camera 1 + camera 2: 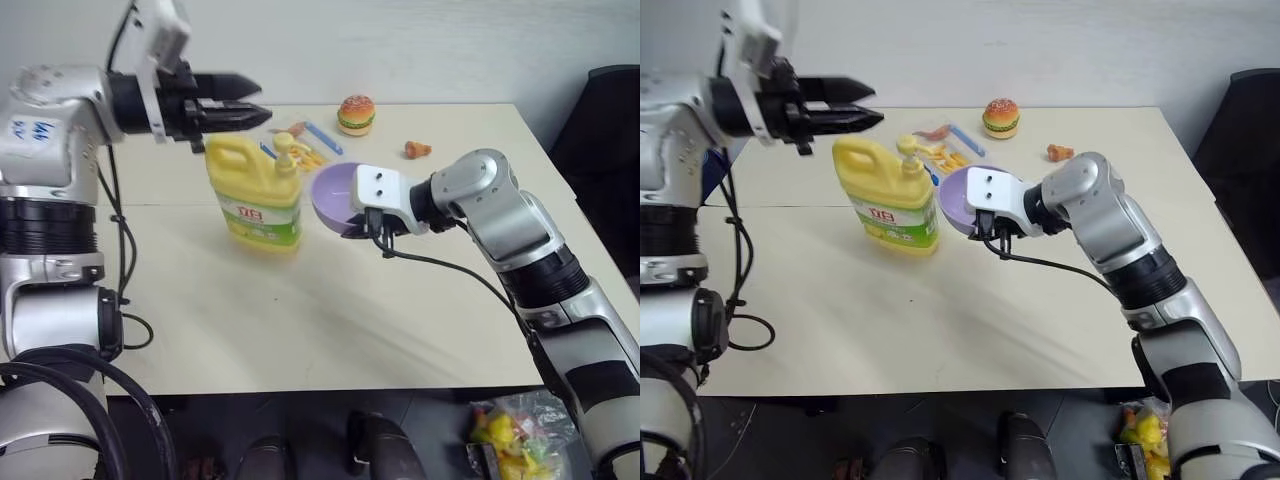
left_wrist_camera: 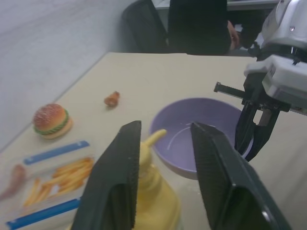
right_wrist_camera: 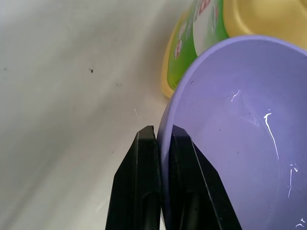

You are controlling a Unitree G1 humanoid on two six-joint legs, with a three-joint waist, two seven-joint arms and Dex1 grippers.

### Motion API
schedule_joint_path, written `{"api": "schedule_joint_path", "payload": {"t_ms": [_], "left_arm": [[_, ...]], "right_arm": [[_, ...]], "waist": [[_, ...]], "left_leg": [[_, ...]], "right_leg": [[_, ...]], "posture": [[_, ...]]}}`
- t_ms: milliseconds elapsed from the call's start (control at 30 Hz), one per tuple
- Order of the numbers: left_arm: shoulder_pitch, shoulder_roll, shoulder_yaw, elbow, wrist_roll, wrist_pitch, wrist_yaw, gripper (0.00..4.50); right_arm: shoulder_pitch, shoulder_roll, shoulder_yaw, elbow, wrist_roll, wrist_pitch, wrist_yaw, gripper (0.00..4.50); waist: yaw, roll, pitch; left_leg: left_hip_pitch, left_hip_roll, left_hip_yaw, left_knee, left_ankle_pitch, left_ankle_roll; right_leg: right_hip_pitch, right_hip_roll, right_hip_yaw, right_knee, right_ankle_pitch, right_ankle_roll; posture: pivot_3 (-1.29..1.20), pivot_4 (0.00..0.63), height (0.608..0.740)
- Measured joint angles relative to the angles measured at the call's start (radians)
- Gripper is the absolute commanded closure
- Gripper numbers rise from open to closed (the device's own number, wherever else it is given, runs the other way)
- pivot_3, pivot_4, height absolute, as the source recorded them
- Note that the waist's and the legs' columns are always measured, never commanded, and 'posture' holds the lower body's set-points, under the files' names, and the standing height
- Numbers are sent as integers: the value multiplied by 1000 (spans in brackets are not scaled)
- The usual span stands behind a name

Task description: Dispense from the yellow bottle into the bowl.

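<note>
On cream table (image 1: 300,320): yellow bottle (image 1: 256,195) upright, bowl (image 1: 338,198) tilted just beside its pump, rim pinched by right gripper (image 3: 163,139) to catch soap; left gripper (image 1: 255,105) above, jaws spread, empty.

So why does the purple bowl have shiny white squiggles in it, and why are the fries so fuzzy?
In the right wrist view, the squiggles are light glinting off the bowl. In the left wrist view, the fries lie off to the side and look soft, as do the close-up left gripper fingers.
</note>
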Motion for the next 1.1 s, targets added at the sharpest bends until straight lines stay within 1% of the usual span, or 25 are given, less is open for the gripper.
{"api": "schedule_joint_path", "payload": {"t_ms": [133, 167, 200, 300, 400, 500, 600, 667, 700, 733, 800, 833, 900, 1000, 1033, 1067, 1100], "left_arm": [[9, 18, 35, -74, -69, 86, 5, 557], [24, 33, 50, -107, -94, 117, 4, 347], [45, 58, 66, -142, -118, 144, -1, 44], [140, 140, 128, -242, -194, 236, -21, 44], [270, 233, 203, -361, -291, 333, -56, 44], [416, 324, 284, -474, -374, 402, -90, 44], [530, 373, 340, -543, -417, 430, -108, 44], [591, 387, 361, -581, -425, 420, -106, 0], [607, 387, 360, -589, -425, 406, -102, 0], [620, 386, 359, -595, -424, 393, -97, 0], [630, 383, 357, -602, -423, 366, -80, 0], [633, 383, 356, -605, -424, 357, -76, 0], [661, 382, 350, -607, -420, 329, -70, 0], [708, 382, 331, -597, -407, 295, -70, 0], [723, 382, 331, -582, -404, 281, -71, 0], [734, 382, 332, -569, -402, 273, -72, 0], [740, 383, 333, -560, -402, 266, -73, 0]], "right_arm": [[86, -28, -40, -66, 17, 8, -24, 4500], [126, -41, -48, -85, 17, 7, -36, 4500], [170, -54, -60, -97, 16, 4, -48, 4500], [313, -87, -77, -133, 12, -7, -94, 4500], [442, -90, -97, -157, 2, -13, -160, 4500], [517, -81, -109, -177, -12, -38, -237, 4500], [580, -71, -111, -178, -33, -64, -300, 4500], [602, -52, -110, -176, -45, -92, -341, 3857], [604, -47, -110, -171, -55, -107, -358, 3685], [604, -47, -110, -167, -58, -120, -367, 3272], [612, -55, -112, -170, -59, -135, -371, 2631], [619, -62, -114, -179, -58, -136, -370, 2241], [632, -91, -139, -221, -45, -116, -358, 1576], [635, -160, -228, -306, 3, -57, -327, 536], [639, -185, -285, -342, 43, -14, -310, 178], [643, -207, -344, -365, 82, 29, -294, 20], [648, -234, -418, -380, 145, 89, -267, 20]], "waist": [[2, -3, 2], [1, -3, 2], [1, -3, 2], [-1, -3, 2], [-4, -4, 4], [-2, -4, 5], [3, -5, 5], [6, -5, 6], [7, -5, 6], [7, -5, 6], [7, -6, 6], [6, -6, 6], [4, -5, 6], [4, -5, 6], [5, -5, 6], [5, -5, 6], [6, -5, 6]], "left_leg": [[0, 0, -1, 2, 0, 0], [0, 0, -1, 2, 0, 0], [0, 0, 0, 2, 0, 0], [0, 1, 0, 0, 0, 0], [1, 1, 1, 0, 0, 0], [3, 1, 1, 1, 1, -1], [3, 1, 0, 2, 1, -1], [3, 0, 0, 2, 1, -1], [3, 0, 0, 2, 1, -1], [3, 0, 0, 2, 1, 0], [3, 0, 0, 2, 1, 0], [3, 0, 0, 1, 1, 0], [3, 0, 1, 0, 1, 0], [3, 1, 2, 0, 1, 0], [3, 1, 1, 0, 1, 0], [3, 1, 2, 0, 1, 0], [3, 1, 2, 0, 1, 0]], "right_leg": [[1, 0, 0, 0, 0, 0], [1, 0, 1, 0, 0, 1], [1, 0, 1, 0, 0, 1], [1, 0, 2, 0, 0, 0], [0, 1, 3, 1, 0, 0], [1, 0, 7, 1, 0, 0], [2, 0, 11, 1, 0, 0], [3, 1, 13, 1, 0, 0], [3, 1, 14, 1, 0, 0], [3, 1, 14, 1, 0, 0], [3, 1, 14, 0, 0, 0], [3, 2, 14, 0, 0, 0], [2, 2, 15, 0, 0, 0], [2, 2, 15, 0, 0, 0], [2, 2, 15, 0, 0, 0], [2, 3, 15, 0, 0, 0], [2, 3, 15, 0, 0, 0]], "posture": [[0, 150, 740], [0, 150, 740], [0, 150, 740], [0, 150, 740], [0, 150, 740], [0, 150, 740], [0, 150, 740], [0, 150, 740], [0, 150, 740], [0, 150, 740], [0, 150, 740], [0, 150, 740], [0, 150, 740], [0, 150, 740], [0, 150, 740], [0, 150, 740], [0, 150, 740]]}}
